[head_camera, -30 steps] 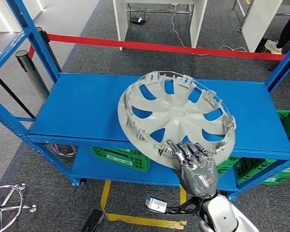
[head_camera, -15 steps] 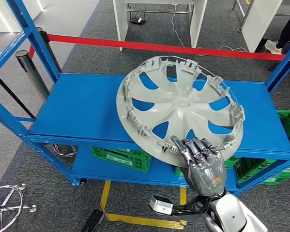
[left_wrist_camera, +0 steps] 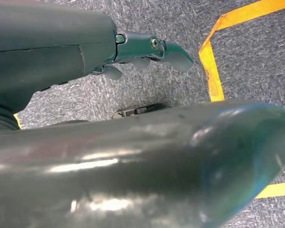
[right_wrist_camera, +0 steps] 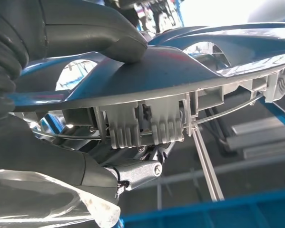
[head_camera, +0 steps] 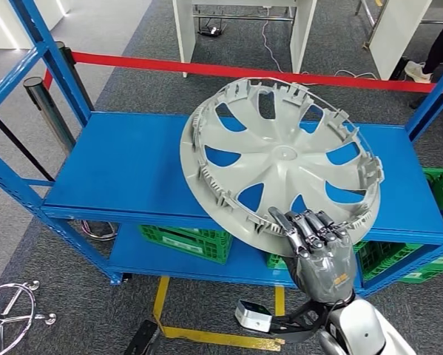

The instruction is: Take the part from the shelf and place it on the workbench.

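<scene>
A large grey wheel cover with cut-out spokes tilts above the blue shelf, its inner ribbed side facing me and its far edge raised. My right hand grips its near rim, fingers over the top edge. In the right wrist view the thumb presses on the cover's smooth face, with the rim clips between thumb and fingers. My left hand hangs over the grey carpet with its dark fingers straight and holds nothing.
The shelf's blue uprights stand at left and right. Green crates sit on the lower shelf level. A red barrier tape runs behind the shelf. Yellow floor tape lies below, and a chrome chair base sits at lower left.
My right hand has lifted the wheel cover higher and a little to the right; its far edge has tipped up further off the shelf.
</scene>
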Robot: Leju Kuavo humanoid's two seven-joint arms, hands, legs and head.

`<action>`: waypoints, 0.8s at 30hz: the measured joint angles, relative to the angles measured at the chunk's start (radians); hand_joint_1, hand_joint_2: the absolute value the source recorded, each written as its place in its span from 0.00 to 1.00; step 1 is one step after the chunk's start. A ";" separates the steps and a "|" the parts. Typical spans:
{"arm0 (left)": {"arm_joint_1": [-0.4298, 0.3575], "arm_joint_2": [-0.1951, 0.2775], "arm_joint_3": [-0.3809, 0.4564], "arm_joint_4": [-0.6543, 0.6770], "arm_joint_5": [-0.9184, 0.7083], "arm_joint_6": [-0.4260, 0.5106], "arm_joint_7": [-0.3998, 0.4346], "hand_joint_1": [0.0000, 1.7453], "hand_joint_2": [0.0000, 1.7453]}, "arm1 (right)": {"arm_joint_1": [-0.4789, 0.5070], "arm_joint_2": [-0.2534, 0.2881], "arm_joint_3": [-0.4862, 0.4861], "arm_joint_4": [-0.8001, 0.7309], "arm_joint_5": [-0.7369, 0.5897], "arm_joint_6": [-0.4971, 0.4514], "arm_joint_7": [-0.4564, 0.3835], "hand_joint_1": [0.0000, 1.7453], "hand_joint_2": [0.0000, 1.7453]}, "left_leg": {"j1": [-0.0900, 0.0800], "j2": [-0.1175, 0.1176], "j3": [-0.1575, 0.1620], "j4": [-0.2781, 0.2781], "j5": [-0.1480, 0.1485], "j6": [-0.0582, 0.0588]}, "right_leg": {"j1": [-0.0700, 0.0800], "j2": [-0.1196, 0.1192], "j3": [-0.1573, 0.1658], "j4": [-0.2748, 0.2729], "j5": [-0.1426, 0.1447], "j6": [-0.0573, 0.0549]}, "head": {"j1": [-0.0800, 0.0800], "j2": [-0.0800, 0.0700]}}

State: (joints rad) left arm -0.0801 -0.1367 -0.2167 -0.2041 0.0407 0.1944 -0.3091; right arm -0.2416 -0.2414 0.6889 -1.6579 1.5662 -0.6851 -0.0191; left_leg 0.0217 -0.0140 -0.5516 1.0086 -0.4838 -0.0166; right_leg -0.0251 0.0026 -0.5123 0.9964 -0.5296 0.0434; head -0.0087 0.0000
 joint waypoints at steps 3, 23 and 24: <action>0.000 0.000 0.000 0.000 -0.002 0.003 -0.009 0.00 0.00 | 0.031 0.013 -0.049 -0.044 0.000 0.000 -0.071 1.00 1.00 | 0.000 0.000 0.000 0.000 0.000 0.000 | 0.000 0.000 0.000 0.000 0.000 0.000 | 0.000 0.000; -0.002 0.004 0.000 0.000 -0.009 0.023 0.022 0.00 0.00 | 0.129 0.132 -0.220 -0.125 0.001 0.000 -0.211 1.00 1.00 | -0.008 0.000 -0.008 0.015 -0.002 0.021 | -0.009 0.001 0.000 -0.004 0.009 0.020 | 0.000 0.000; -0.003 0.003 0.000 0.000 -0.009 0.023 0.022 0.00 0.00 | 0.130 0.133 -0.222 -0.127 0.001 0.000 -0.212 1.00 1.00 | -0.007 0.002 -0.007 0.009 0.004 0.028 | -0.010 0.001 -0.003 -0.003 0.006 0.024 | 0.000 0.000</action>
State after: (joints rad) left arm -0.0827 -0.1332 -0.2167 -0.2041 0.0313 0.2176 -0.2873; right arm -0.1118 -0.1082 0.4671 -1.7845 1.5675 -0.6851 -0.2310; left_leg 0.0151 -0.0122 -0.5586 1.0178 -0.4798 0.0109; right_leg -0.0349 0.0033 -0.5152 0.9932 -0.5235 0.0675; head -0.0087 0.0000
